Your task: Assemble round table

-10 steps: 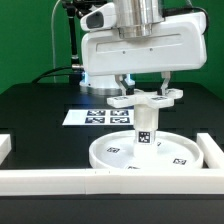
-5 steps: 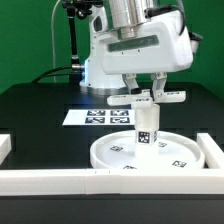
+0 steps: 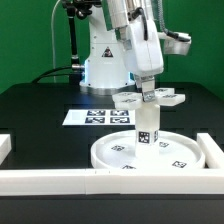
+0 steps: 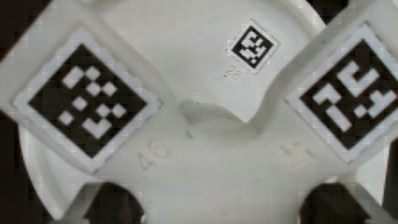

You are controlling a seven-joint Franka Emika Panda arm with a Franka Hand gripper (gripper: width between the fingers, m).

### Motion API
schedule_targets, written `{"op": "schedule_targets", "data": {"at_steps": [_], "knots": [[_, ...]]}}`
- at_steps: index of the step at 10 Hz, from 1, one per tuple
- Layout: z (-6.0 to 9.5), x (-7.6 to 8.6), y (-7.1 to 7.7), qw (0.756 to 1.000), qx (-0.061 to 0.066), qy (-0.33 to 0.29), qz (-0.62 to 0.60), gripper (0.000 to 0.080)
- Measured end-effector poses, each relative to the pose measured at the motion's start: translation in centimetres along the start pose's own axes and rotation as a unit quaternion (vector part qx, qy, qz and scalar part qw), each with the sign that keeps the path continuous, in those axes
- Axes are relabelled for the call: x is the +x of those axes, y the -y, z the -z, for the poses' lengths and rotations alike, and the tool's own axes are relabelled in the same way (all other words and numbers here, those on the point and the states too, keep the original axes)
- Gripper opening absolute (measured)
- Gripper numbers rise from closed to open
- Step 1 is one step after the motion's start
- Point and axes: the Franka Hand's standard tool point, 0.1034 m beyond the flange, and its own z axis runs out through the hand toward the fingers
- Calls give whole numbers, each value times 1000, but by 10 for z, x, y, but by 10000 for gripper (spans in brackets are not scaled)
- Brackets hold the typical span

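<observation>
The large rimmed round disc [image 3: 113,153] lies flat on the black table. The short cylindrical leg [image 3: 147,128] stands upright on its middle. The cross-shaped foot piece [image 3: 171,98] sits level on top of the leg. My gripper [image 3: 148,94] comes down from above and is shut on the foot piece's middle. In the wrist view the foot piece [image 4: 214,95] fills the frame with two large tags. My gripper [image 4: 221,200] shows there with its dark fingertips [image 4: 107,203] on either side of the white piece.
The marker board [image 3: 95,117] lies behind the disc. Long white border bars run along the front [image 3: 40,180] and the exterior view's right [image 3: 212,150]. The arm's white base [image 3: 100,65] stands at the back.
The wrist has turned about its vertical axis, from broadside to edge-on. The foot piece's arms have swung round with it on top of the leg.
</observation>
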Motion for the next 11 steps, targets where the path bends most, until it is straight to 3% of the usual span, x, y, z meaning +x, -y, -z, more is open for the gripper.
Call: {"op": "schedule_targets", "data": {"at_steps": [5, 6, 7, 8, 10, 11], "knots": [[1, 1, 1, 991, -4, 5, -130, 446], [1, 0, 1, 991, -4, 5, -136, 549], [0, -1, 1, 991, -5, 5, -130, 549], [0, -1, 1, 992, -6, 6, -123, 619], [9, -4, 3, 997, -20, 21, -77, 640], [16, -7, 6, 998, -20, 28, -55, 648]]}}
